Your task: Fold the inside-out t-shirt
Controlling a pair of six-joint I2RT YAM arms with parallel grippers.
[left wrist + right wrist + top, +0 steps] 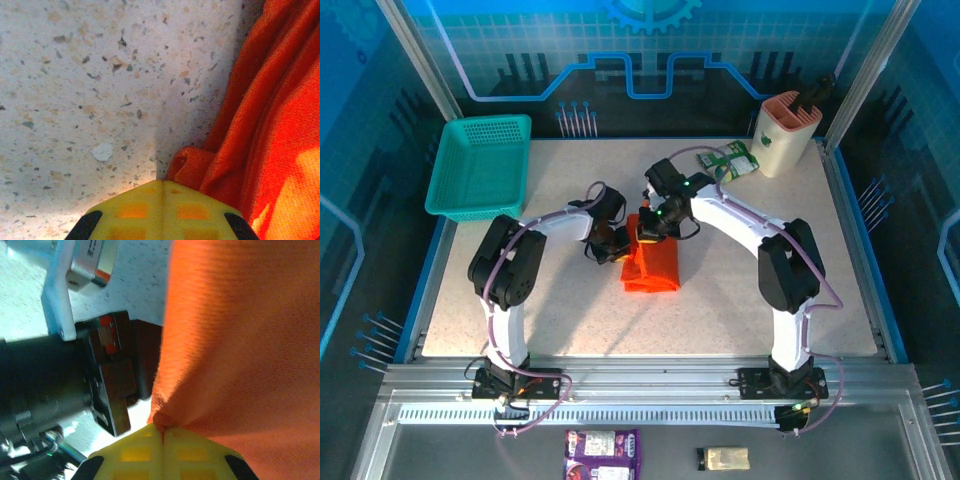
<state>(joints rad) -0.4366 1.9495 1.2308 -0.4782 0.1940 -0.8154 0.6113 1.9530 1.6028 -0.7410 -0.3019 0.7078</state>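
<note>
Inspection: the inside-out t-shirt (652,268) is lying bunched at mid-counter (570,310), touching both arm tips. The right end effector (162,429) is gripping a fold, jaws closed on cloth. The left end effector (162,182) is sitting closed, with cloth against its right side. The counter is showing pale speckle. A teal basket (480,165) is sitting at the far left, with blue panels (640,50) standing behind.

Bright even overhead light, soft shadows on the table (75,75), wrist views blurred close-up, t-shirt (240,340) overexposed orange.

Basket (483,160) behind-left of t-shirt (655,270)
</note>
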